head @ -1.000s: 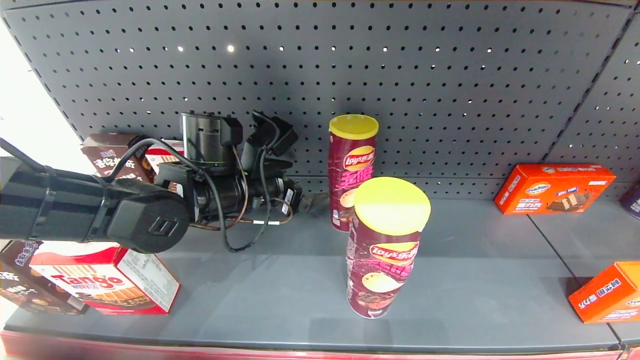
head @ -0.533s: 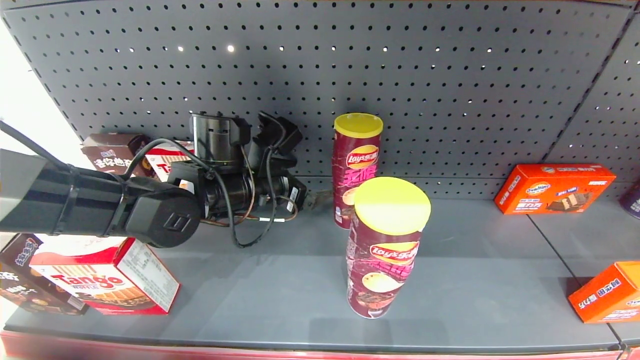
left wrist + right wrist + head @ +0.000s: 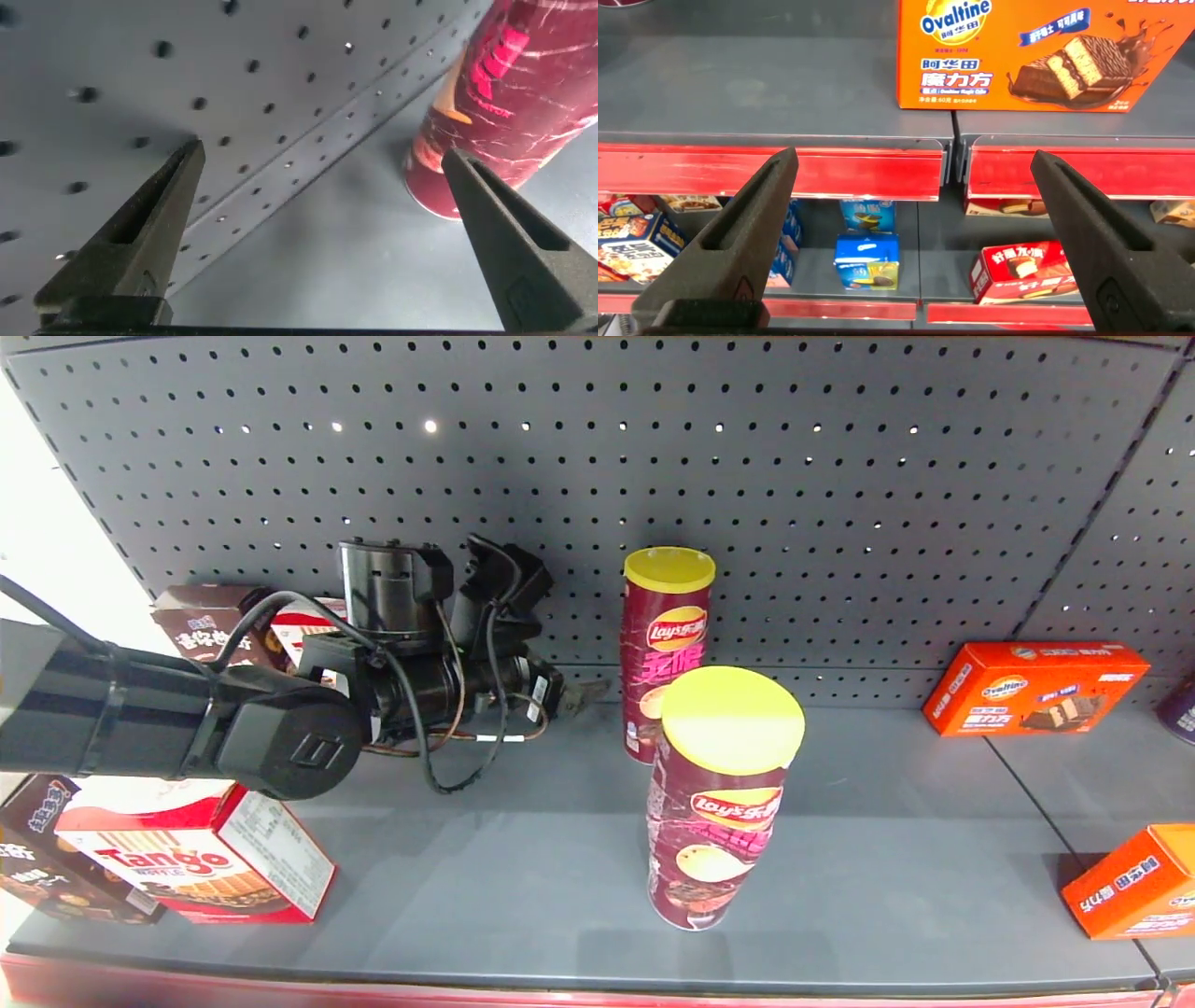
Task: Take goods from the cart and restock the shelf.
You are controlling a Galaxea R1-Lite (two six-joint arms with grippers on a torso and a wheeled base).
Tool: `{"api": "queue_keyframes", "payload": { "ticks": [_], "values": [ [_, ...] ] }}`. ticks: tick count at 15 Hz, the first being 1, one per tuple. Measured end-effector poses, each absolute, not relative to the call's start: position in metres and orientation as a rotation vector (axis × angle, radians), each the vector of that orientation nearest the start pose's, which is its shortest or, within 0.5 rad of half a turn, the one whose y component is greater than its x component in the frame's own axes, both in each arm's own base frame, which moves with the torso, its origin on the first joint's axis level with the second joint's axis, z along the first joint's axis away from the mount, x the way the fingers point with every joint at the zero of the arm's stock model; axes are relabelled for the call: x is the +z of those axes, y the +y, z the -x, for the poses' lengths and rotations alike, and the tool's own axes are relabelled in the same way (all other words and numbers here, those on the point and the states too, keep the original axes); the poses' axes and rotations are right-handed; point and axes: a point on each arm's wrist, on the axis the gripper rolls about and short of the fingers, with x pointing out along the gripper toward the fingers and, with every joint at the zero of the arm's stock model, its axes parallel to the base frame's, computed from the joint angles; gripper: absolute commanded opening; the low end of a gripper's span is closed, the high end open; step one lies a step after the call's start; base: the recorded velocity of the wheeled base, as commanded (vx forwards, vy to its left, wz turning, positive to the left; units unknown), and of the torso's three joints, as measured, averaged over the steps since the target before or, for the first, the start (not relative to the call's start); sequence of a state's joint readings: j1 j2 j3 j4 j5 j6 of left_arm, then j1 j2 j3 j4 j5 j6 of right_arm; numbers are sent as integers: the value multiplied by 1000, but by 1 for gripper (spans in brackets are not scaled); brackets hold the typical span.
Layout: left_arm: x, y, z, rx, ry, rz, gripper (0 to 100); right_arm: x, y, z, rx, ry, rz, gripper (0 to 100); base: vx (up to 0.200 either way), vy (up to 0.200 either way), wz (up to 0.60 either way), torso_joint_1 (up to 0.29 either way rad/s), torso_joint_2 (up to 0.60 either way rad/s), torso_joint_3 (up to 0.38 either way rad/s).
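**Left jaws empty beside rear can; right arm parked low**

The left gripper (image 3: 322, 154) lies low over the shelf (image 3: 887, 859), close to the pegboard back panel (image 3: 840, 476). Its jaws are spread wide with nothing between them. The rear chip can (image 3: 665, 653) stands upright just past the jaw tips, clear of both fingers. I read this can as delivered: it stands alone at the back of the shelf, and jaws this wide suit backing straight out without tipping it.

A second chip can (image 3: 719, 803) stands upright well off from the jaws, toward the shelf's front edge, in line with the rear one. That looks like the makings of a front-to-back row.

The right gripper (image 3: 915, 159) hangs wide and empty facing a red price rail (image 3: 868, 168). An orange box (image 3: 1036, 56) sits on the tier beyond its tips, well apart. I judge this arm idle.

Hard to make out:
- The front can's lid covers the rear can's lower edge, so I cannot tell the gap between the two.
- I cannot tell whether the rear can touches the pegboard.
- The left arm hides most of the brown and red boxes (image 3: 210, 621) behind it.
- The orange cartons at the shelf's far end run out of sight.
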State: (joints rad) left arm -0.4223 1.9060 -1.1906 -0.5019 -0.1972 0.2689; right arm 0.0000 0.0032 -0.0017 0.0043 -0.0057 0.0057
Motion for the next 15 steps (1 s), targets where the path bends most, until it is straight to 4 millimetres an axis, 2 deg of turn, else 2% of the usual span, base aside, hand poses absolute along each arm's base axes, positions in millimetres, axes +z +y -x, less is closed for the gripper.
{"api": "queue_keyframes", "payload": {
  "ticks": [3,6,10,12,13,15],
  "values": [
    [226,-146,-323,-594,82,-278,100,76,0,23,-6,6,-6,100,0,0,0,0,0,0],
    [248,-132,-284,-568,25,-271,100,76,0,23,-6,6,-6,100,0,0,0,0,0,0],
    [266,-102,-212,-518,-40,-238,100,76,0,23,-6,6,-6,100,0,0,0,0,0,0],
    [270,-82,-169,-504,-93,-207,100,76,0,23,-6,6,-6,100,0,0,0,0,0,0],
    [270,-71,-146,-498,-123,-194,100,76,0,23,-6,6,-6,100,0,0,0,0,0,0],
    [255,-49,-99,-488,-172,-165,100,76,0,23,-6,6,-6,100,0,0,0,0,0,0]
  ]
}}
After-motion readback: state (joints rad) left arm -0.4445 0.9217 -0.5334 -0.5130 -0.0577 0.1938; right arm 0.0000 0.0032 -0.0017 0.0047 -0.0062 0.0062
